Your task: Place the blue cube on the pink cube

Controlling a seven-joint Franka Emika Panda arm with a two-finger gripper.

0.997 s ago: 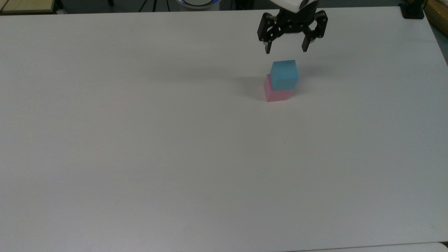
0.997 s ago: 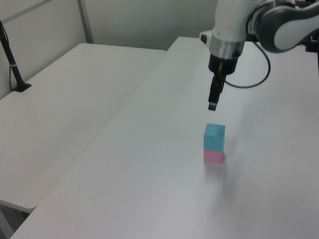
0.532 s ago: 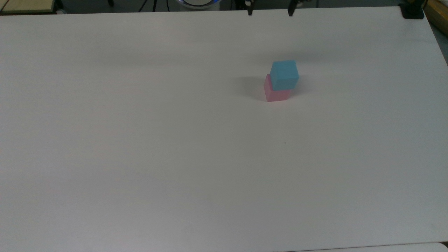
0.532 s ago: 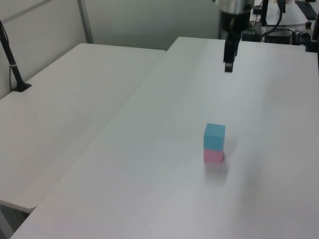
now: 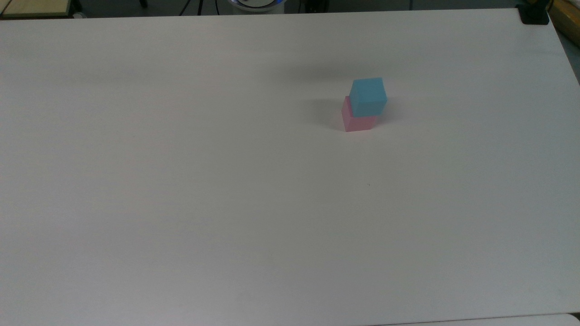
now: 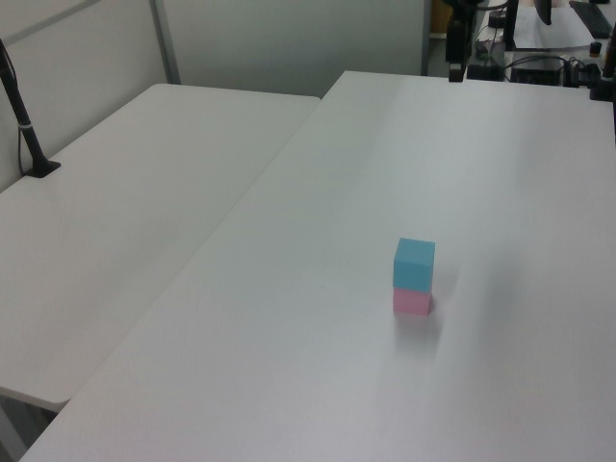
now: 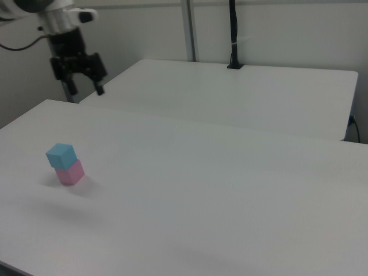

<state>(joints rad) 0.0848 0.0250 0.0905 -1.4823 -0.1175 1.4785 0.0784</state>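
The blue cube [image 5: 368,96] rests on top of the pink cube [image 5: 358,121] on the white table [image 5: 226,203], right of centre in the top view. The blue one sits slightly offset and turned on the pink one. In the left view the blue cube [image 6: 414,263] stands squarely over the pink cube [image 6: 412,301]. The right view has the blue cube [image 7: 60,155] and pink cube [image 7: 70,172] at its left. My gripper [image 7: 86,92] hangs open and empty, high above and well behind the stack. In the left view the gripper [image 6: 454,65] appears edge-on at the top.
A second white table [image 6: 125,192] stands alongside, with a black post [image 6: 24,125] clamped to it. A black clamp [image 5: 534,13] sits on the table's corner at the top view's upper right. Cables and equipment [image 6: 549,58] lie beyond the far edge.
The open gripper has risen from just above the stack and pulled back toward the table's far edge, leaving the top view. Both cubes have stayed put.
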